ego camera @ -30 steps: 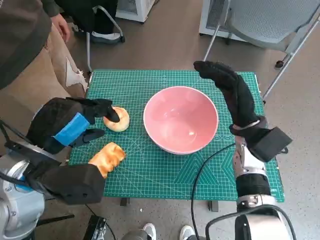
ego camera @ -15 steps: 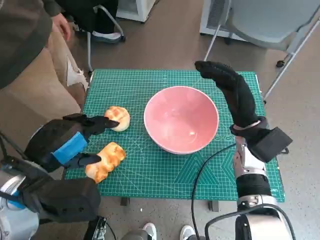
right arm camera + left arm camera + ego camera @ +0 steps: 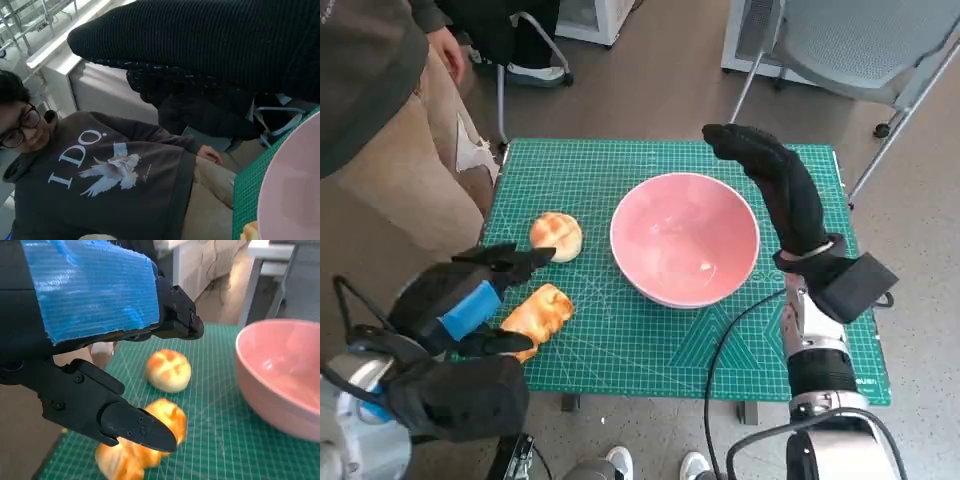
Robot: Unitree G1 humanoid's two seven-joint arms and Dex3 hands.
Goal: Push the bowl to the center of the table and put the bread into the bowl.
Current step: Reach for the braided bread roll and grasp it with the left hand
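Pink bowl (image 3: 685, 238) sits approx. mid-surface on green cutting mat (image 3: 620, 170), empty. Round bread roll (image 3: 556, 236) and longer bread piece (image 3: 536, 316) lie just beside it, near left robot hand (image 3: 470, 295), fingers apart, holding nothing, prob. lining up a grasp. Right robot hand (image 3: 775, 185) hovers at bowl's far rim, empty, fingers extended.

Head cam: high, steep down-look, wide; takes in the whole green mat (image 3: 650, 340), floor around it, chair legs far right.

Left wrist cam: close behind the left hand (image 3: 95, 340), low over the mat's left side, facing right/far. It shares the pink bowl (image 3: 282, 375), round bun (image 3: 168, 370) and longer bread (image 3: 145, 440) with the head cam.

Right wrist cam: tight behind the right hand (image 3: 200, 45), low, facing left across the table at a standing person (image 3: 105, 175). Shares the bowl rim and mat corner with the others, and the person with the head cam.
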